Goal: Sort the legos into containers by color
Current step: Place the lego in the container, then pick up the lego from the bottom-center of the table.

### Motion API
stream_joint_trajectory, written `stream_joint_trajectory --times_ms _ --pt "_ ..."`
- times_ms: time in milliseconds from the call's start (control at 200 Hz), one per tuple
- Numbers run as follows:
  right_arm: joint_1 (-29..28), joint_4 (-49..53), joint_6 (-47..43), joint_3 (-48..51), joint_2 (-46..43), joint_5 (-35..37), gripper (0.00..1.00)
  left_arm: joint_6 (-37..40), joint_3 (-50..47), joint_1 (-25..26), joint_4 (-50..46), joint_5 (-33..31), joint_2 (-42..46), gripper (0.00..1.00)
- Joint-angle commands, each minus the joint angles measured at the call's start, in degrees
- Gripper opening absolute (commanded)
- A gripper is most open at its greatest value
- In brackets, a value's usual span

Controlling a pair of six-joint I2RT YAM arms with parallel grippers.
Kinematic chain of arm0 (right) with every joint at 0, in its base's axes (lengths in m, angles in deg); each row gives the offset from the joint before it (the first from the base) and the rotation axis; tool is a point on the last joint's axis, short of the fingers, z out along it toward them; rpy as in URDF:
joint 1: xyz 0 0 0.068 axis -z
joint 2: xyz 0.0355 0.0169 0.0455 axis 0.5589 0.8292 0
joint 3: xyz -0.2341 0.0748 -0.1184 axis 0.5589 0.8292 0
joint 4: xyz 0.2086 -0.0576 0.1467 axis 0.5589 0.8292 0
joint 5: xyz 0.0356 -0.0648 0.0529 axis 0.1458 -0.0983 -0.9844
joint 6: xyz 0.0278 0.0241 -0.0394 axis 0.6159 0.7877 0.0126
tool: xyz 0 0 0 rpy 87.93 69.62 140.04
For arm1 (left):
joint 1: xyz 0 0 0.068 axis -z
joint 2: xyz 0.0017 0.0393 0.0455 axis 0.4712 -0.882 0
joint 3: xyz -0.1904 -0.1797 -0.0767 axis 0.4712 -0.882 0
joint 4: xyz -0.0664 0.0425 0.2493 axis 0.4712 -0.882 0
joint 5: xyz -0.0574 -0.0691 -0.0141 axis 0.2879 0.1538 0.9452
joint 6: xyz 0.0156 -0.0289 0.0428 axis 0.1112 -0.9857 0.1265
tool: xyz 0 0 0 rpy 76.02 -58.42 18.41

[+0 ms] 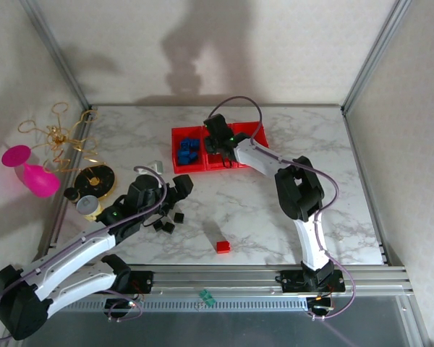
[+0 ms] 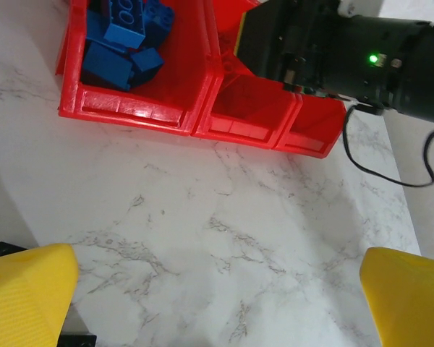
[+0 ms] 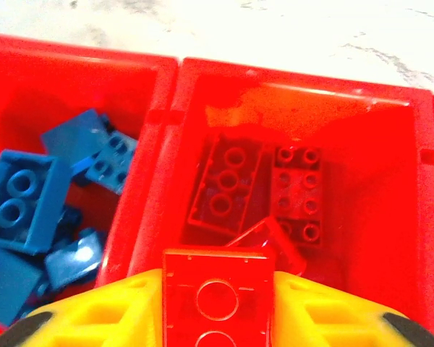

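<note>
Three joined red containers (image 1: pixel 176 152) stand at the back centre. Blue legos (image 1: pixel 189 150) fill the left one. My right gripper (image 1: pixel 218 144) hangs over the middle one, shut on a red lego (image 3: pixel 217 296) that sits between its yellow fingers (image 3: pixel 108 318). Below it, several red legos (image 3: pixel 228 184) lie in the middle bin, with blue legos (image 3: pixel 22 199) in the bin to the left. My left gripper (image 1: pixel 177 189) is open over bare marble, its fingers (image 2: pixel 25 289) far apart. Several black legos (image 1: pixel 168 220) lie just beside it. One red lego (image 1: pixel 223 246) lies alone near the front edge.
A pink goblet (image 1: pixel 29 170), a gold wire ornament (image 1: pixel 58 134) and a black-and-yellow disc (image 1: pixel 95 178) crowd the left edge. A small green piece (image 1: pixel 207 297) rests on the front rail. The right arm's black wrist (image 2: pixel 333 50) overhangs the bins (image 2: pixel 130 108).
</note>
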Motion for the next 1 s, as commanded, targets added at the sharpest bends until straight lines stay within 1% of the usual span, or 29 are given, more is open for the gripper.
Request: stream_joint_trajectory --times_ms 0,40,90,115,180,275,325,340,365,586,746,896,996 --pt "1.0 0.9 -0.4 -4.9 2.4 3.5 0.44 1.3 2.0 -0.6 1.6 -0.7 -0.4 1.0" --pt "0.9 1.2 -0.3 -5.8 2.5 3.5 0.48 1.5 2.1 -0.6 1.3 -0.7 -0.3 0.99" --pt "0.9 1.2 -0.4 -6.0 1.8 3.2 0.58 1.6 2.1 -0.6 1.1 -0.7 -0.1 1.0" --pt "0.9 1.1 -0.4 -5.8 1.3 3.1 0.6 1.6 2.2 -0.6 1.0 -0.7 -0.1 1.0" --pt "0.9 1.0 -0.4 -4.6 -0.5 2.2 0.61 1.6 2.1 -0.7 0.9 -0.5 0.2 1.0" --pt "-0.2 1.0 0.1 0.0 -5.1 1.2 0.61 1.3 2.3 -0.6 0.5 0.8 0.7 0.99" --pt "-0.5 1.0 0.7 3.6 -8.1 1.3 0.62 1.2 2.2 -0.5 0.4 1.3 1.3 0.99" --pt "-1.9 1.0 1.0 4.8 -9.1 1.2 0.62 1.2 2.1 -0.5 0.3 1.4 1.4 1.0" --pt "-2.6 0.9 1.4 6.8 -10.7 1.3 0.63 1.2 1.9 -0.4 0.2 1.8 1.7 1.0" --pt "-7.5 3.5 7.9 23.7 -24.1 -0.1 0.69 0.1 0.1 0.2 -2.8 4.2 5.2 1.0" --pt "-11.4 7.6 15.5 33.3 -31.5 -1.2 0.72 -0.7 -1.5 0.4 -6.2 5.6 8.6 1.0" --pt "-17.2 12.2 24.0 39.5 -35.7 0.1 0.76 -1.7 -3.7 0.5 -9.5 5.5 12.0 1.0" --pt "-21.7 13.3 30.9 43.1 -37.3 0.4 0.79 -2.6 -5.3 0.5 -11.2 5.4 13.7 1.0"
